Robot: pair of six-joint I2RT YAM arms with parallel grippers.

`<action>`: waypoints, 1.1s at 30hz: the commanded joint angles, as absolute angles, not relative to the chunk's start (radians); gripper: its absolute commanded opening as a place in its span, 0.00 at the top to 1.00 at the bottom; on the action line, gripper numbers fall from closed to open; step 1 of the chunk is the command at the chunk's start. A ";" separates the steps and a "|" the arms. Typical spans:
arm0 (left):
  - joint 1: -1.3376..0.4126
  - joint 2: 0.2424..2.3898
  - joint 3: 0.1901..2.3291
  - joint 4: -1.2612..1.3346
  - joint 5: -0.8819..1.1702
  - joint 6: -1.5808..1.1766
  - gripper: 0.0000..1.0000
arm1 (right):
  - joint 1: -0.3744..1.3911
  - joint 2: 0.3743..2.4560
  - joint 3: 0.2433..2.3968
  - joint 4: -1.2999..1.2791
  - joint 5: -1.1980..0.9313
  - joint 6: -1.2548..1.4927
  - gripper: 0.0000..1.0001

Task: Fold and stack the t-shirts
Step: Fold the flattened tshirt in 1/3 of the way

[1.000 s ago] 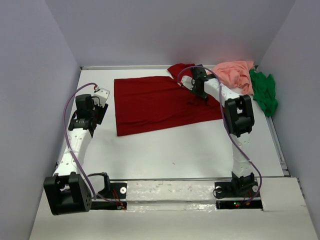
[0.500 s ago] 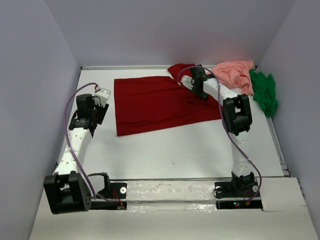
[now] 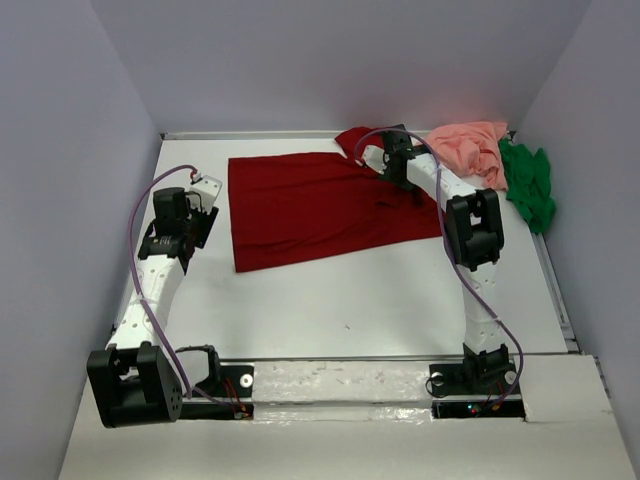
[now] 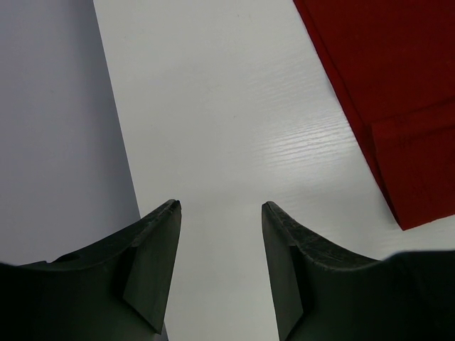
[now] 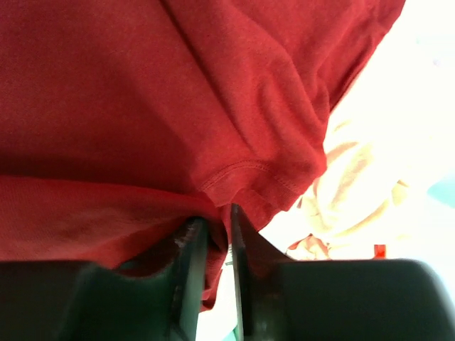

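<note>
The dark red t-shirt [image 3: 310, 205] lies spread flat across the far middle of the table, with a bunched part at its far right corner. My right gripper [image 3: 400, 150] is at that bunched corner and is opening around a fold of the red cloth [image 5: 213, 220]. The salmon pink t-shirt [image 3: 470, 148] lies crumpled at the far right, and shows pale in the right wrist view [image 5: 355, 192]. The bright green t-shirt [image 3: 528, 185] is heaped beside it against the right wall. My left gripper [image 3: 205, 190] is open and empty, left of the red shirt's edge [image 4: 398, 106].
White table [image 3: 350, 290] enclosed by grey walls [image 3: 80, 150] on the left, back and right. Both arm bases stand at the near edge.
My right gripper has moved slightly toward the back of the table with the red cloth in it. The left arm has not moved.
</note>
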State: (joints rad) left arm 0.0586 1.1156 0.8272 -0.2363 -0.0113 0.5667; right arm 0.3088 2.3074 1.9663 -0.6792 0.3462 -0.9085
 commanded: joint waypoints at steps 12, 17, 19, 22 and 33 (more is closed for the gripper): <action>0.054 1.109 0.856 -0.230 -0.005 0.561 0.39 | 0.304 2.330 2.035 -0.592 0.393 -0.946 0.58; 0.054 1.103 0.845 -0.232 -0.005 0.568 0.39 | 0.304 2.390 2.124 -0.588 0.411 -0.962 0.57; 0.054 1.103 0.845 -0.230 -0.005 0.568 0.39 | 0.304 2.401 2.144 -0.586 0.414 -0.963 0.56; 0.054 1.109 0.851 -0.230 -0.005 0.565 0.39 | 0.304 2.398 2.157 -0.575 0.419 -0.962 0.55; 0.054 1.109 0.874 -0.238 0.006 0.557 0.39 | 0.304 2.123 1.864 -0.591 0.350 -0.859 0.91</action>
State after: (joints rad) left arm 0.0582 1.1156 0.8272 -0.2371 -0.0113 0.5667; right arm 0.3088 2.2822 1.9209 -0.6075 0.3813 -0.9176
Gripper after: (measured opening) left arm 0.611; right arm 0.152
